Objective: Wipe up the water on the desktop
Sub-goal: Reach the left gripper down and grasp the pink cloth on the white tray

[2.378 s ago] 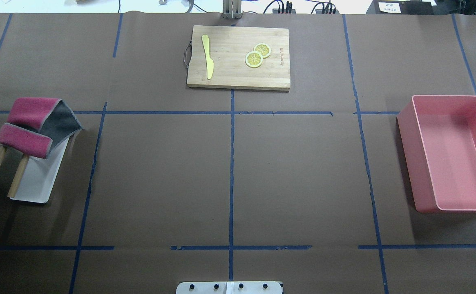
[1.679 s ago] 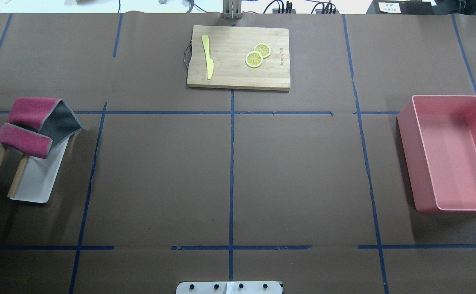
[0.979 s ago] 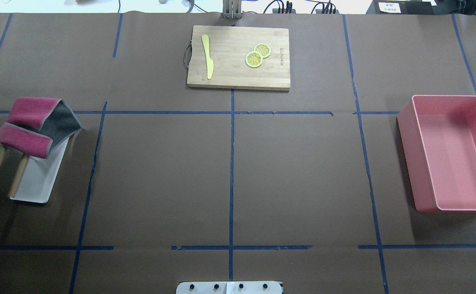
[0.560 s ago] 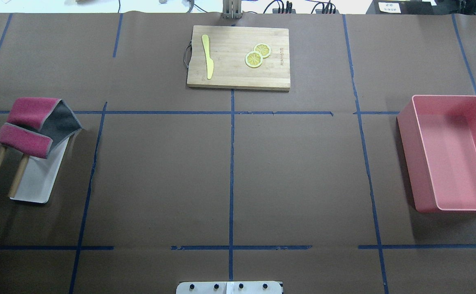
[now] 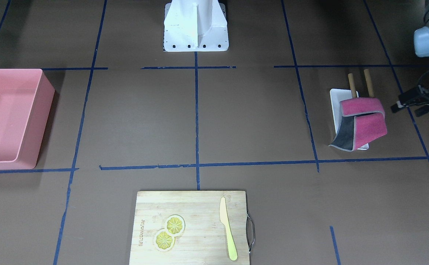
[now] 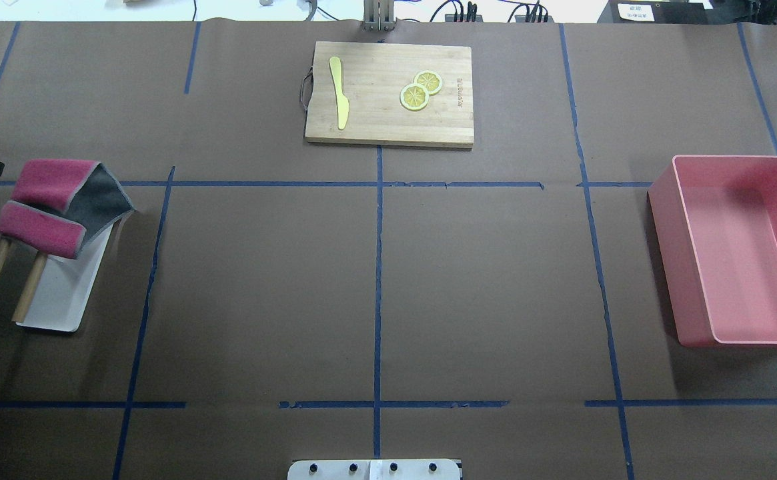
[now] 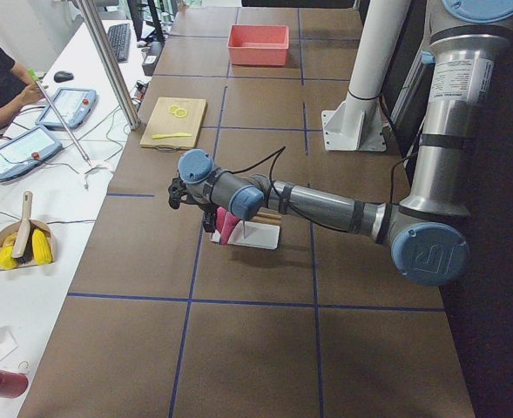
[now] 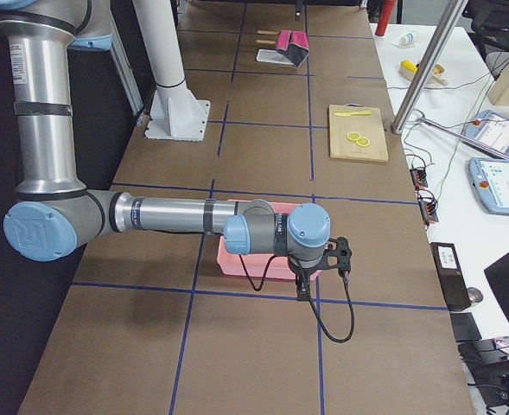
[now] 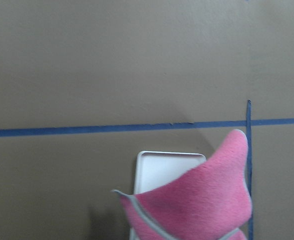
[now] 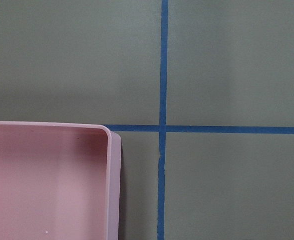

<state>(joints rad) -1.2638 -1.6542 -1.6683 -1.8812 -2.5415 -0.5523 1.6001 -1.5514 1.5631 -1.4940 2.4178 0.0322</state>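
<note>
Wiping has not begun, by my reading. The pink-and-grey cloth (image 5: 363,121) hangs untouched over two wooden pegs (image 5: 352,85) above a white tray (image 5: 335,106). It is just beside the left claw (image 5: 405,106), on the side toward the table's middle. That claw hovers apart from the cloth with nothing in it. Its dark fingers run into the picture's edge, but they are wide open.

The desktop (image 6: 261,287) lies beneath this claw and stretches far away from it. No puddle or wet patch shows on it, though the matte brown could hide a thin film. Taking the cloth, finding the water and rubbing it dry all look left to do.

The right claw (image 8: 323,259) hangs just beside the pink bin (image 6: 667,267) and is seen only from the side. It is wide open. The cutting board (image 6: 375,120) sits well apart from both claws.
</note>
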